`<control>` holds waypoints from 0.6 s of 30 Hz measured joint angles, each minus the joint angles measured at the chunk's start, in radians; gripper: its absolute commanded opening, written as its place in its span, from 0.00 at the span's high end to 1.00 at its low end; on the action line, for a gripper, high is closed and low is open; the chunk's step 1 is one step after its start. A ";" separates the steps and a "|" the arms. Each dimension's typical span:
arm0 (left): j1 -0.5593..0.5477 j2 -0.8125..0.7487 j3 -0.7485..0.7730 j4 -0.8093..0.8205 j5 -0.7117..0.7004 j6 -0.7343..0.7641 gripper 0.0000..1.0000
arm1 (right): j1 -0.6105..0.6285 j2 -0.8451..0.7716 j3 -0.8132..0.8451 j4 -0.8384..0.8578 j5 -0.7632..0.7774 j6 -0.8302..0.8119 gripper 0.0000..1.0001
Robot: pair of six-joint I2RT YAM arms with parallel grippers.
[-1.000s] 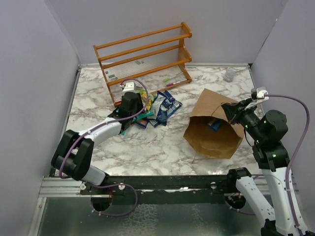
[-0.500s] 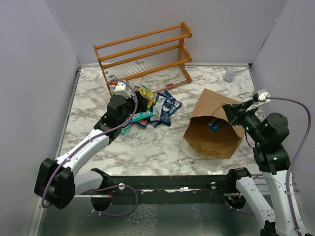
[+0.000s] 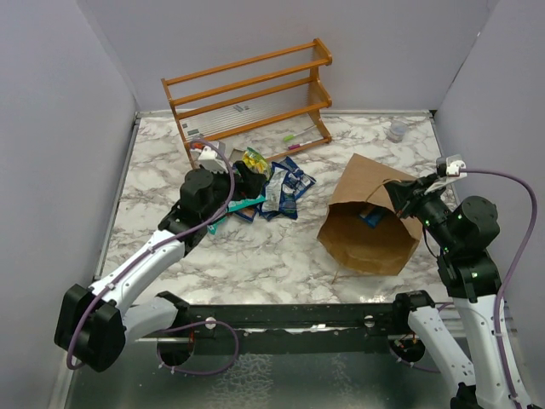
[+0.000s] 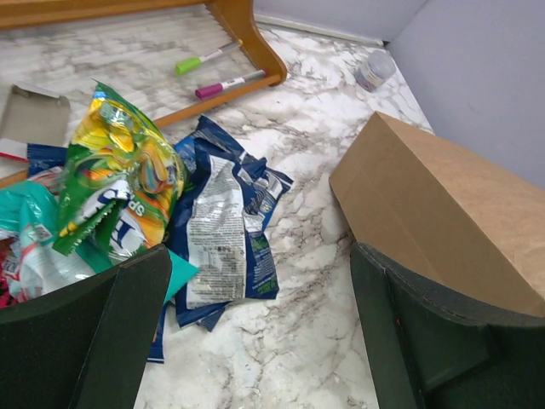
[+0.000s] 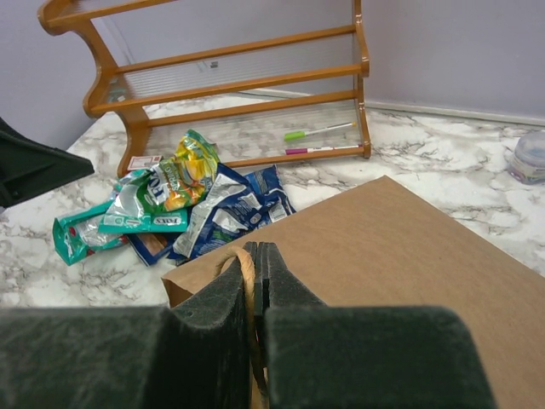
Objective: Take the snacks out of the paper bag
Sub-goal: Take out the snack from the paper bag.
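The paper bag (image 3: 364,243) lies on its side under the right gripper (image 5: 255,260), whose fingers are pinched tight on the bag's twisted handle (image 5: 244,277) at the top of its mouth. The heap of snacks (image 4: 221,230) sits just beneath and ahead of the left gripper (image 4: 255,281), which hovers with jaws spread wide and nothing between them. A green-and-yellow packet (image 4: 128,183) lies nearest that hand's left finger, and one blue packet (image 3: 371,218) shows inside the bag, just below the right hand.
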 measured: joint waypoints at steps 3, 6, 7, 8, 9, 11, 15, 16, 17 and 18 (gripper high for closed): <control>-0.010 0.000 -0.016 0.008 0.021 -0.003 0.09 | 0.000 0.001 0.000 0.000 0.000 0.000 0.98; -0.017 -0.004 -0.017 0.019 0.055 0.006 0.09 | 0.000 0.004 0.000 0.002 -0.001 0.000 0.98; -0.019 -0.008 -0.018 0.025 0.068 0.008 0.08 | 0.000 0.006 0.000 0.003 -0.002 0.000 0.98; -0.024 -0.013 -0.019 0.036 0.077 0.011 0.07 | 0.000 0.009 0.000 0.007 -0.004 0.000 0.98; -0.024 -0.014 -0.019 0.039 0.087 0.014 0.06 | 0.000 0.011 0.000 0.010 -0.004 0.000 0.98; -0.048 -0.030 -0.027 0.065 0.095 0.021 0.03 | 0.000 0.018 0.000 0.014 -0.008 0.000 0.98; -0.148 -0.065 -0.063 0.095 0.089 0.047 0.01 | 0.000 0.029 0.000 0.016 -0.023 0.000 0.98; -0.192 -0.074 -0.073 0.105 0.071 0.062 0.01 | 0.000 0.032 0.000 0.015 -0.027 0.000 0.98; -0.240 -0.081 -0.081 0.114 0.060 0.072 0.02 | 0.000 0.034 0.000 0.016 -0.029 0.000 0.98; -0.295 -0.086 -0.089 0.132 0.044 0.087 0.04 | 0.000 0.035 0.000 0.016 -0.031 0.000 0.98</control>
